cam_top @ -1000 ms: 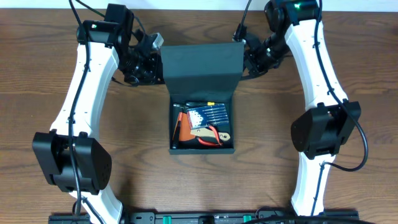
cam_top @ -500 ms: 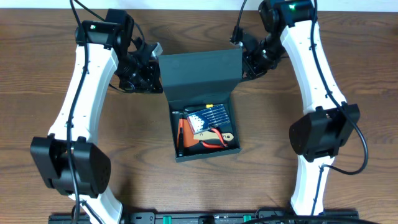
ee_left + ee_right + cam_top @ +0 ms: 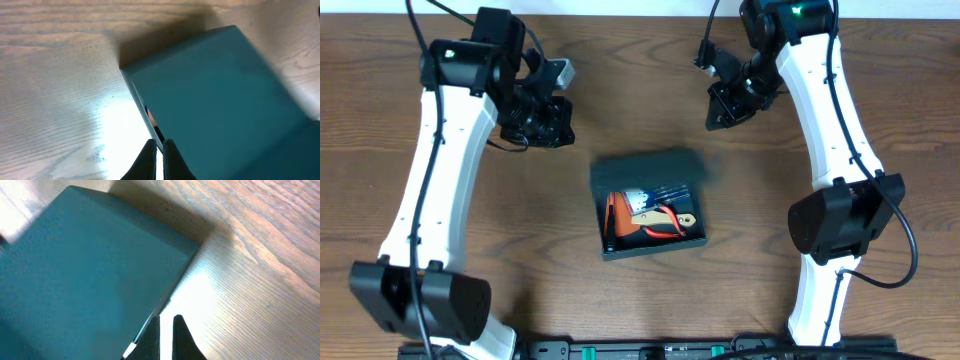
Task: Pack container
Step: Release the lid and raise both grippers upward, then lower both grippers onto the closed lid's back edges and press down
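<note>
You have one worktop (image 3: 750, 285) carrying one container (image 3: 650, 170). Two end effectors: left end effector (image 3: 159, 150), right end effector (image 3: 166, 325). Visible inside the container: one red-handled tool (image 3: 665, 228), one orange tool (image 3: 617, 212), one card of small tools (image 3: 640, 197).

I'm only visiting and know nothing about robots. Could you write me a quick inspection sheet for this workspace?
Surface: brown wood-grain table.
Job's things: dark teal container mid-table. Its lid is blurred and partway down. Inside are red-handled pliers, an orange-handled tool and a pack of thin bits.
Clutter: nothing seen.
Grippers: left fingers and right fingers are shut, empty, and apart from the container.
Cables: black cables run along both arms.
Surroundings: black rail along the near edge.
</note>
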Controlling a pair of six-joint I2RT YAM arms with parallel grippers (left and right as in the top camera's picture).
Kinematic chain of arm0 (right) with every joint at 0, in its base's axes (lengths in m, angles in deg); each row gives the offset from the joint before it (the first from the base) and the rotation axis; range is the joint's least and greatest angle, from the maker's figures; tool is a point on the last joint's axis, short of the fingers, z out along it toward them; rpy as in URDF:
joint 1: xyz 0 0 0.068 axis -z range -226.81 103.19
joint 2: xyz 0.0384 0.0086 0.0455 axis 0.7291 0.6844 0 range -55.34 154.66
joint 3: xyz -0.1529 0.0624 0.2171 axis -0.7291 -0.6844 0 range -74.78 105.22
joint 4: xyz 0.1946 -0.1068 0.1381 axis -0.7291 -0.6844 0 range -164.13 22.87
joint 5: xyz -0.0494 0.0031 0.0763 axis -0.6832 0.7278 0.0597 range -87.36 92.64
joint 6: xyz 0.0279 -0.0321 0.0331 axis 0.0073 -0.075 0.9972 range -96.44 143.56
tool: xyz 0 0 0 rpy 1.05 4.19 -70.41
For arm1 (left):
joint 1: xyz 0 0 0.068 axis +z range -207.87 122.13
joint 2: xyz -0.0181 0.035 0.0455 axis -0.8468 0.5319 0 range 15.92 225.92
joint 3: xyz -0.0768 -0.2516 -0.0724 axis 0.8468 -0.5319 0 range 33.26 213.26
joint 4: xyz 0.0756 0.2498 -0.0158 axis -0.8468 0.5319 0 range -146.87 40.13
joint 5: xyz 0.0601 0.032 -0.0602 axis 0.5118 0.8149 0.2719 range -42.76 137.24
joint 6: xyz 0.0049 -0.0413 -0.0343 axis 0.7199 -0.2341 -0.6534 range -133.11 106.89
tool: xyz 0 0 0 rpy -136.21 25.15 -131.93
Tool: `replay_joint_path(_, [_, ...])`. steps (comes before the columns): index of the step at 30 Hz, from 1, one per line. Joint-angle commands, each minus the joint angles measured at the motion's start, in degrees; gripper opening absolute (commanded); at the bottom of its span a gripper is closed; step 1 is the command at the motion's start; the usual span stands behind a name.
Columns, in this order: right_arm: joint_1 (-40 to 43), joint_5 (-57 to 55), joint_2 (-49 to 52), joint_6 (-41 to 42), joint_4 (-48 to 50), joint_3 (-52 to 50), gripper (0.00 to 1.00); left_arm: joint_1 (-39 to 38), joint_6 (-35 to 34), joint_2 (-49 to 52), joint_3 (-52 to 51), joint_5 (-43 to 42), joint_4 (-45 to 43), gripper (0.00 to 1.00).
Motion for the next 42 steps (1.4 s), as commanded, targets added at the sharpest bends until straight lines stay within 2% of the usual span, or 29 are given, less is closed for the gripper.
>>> replay_joint_path(1, [0.72,-1.57,-1.97,1.60,-0.07,1.51,0.01,-0.28,1.01,-2.34,1.20,1.97,0.15,0.06])
replay_joint_path(6, [1.25,-1.86,-1.97,1.88,0.13,3.15,0.01,-0.28,1.01,-3.19,1.20,5.27,0.11,0.06])
replay_joint_path(10, [1.01,-10.71,-1.97,6.60,5.14,5.66,0.01,-0.28,1.07,-3.10,1.20,12.70,-2.01,0.06])
replay_joint_path(15, [0.55,-30.97,-1.97,19.76,13.11,9.88,0.03,-0.28,1.18,-3.10,1.20,18.25,-6.29,0.06])
replay_joint_path(17, [0.98,-35.76,-2.03,25.83,13.53,12.31,0.03,-0.28,1.18,-3.10,1.20,21.03,-7.02,0.06])
replay_joint_path(22, [3.50,-40.96,-5.03,41.48,9.84,16.11,0.04,-0.26,-2.91,-3.13,1.20,32.22,-6.23,0.06])
replay_joint_path(25, [5.09,-38.25,-8.61,46.88,5.90,16.11,0.04,-0.28,-4.66,-3.10,1.20,33.03,-5.90,0.06])
replay_joint_path(29, [4.87,-32.98,-13.09,45.40,-0.28,16.11,0.04,-0.31,-6.60,-3.13,1.20,32.68,-3.82,0.06])
replay_joint_path(35, [2.38,-24.57,-17.64,38.58,-0.83,13.62,0.03,-3.39,-7.45,-3.19,1.18,27.02,0.79,0.06])
replay_joint_path(42, [-4.24,-24.65,-18.40,35.98,-0.31,7.69,0.02,-10.97,-7.45,-3.19,0.94,27.06,-4.33,0.06])
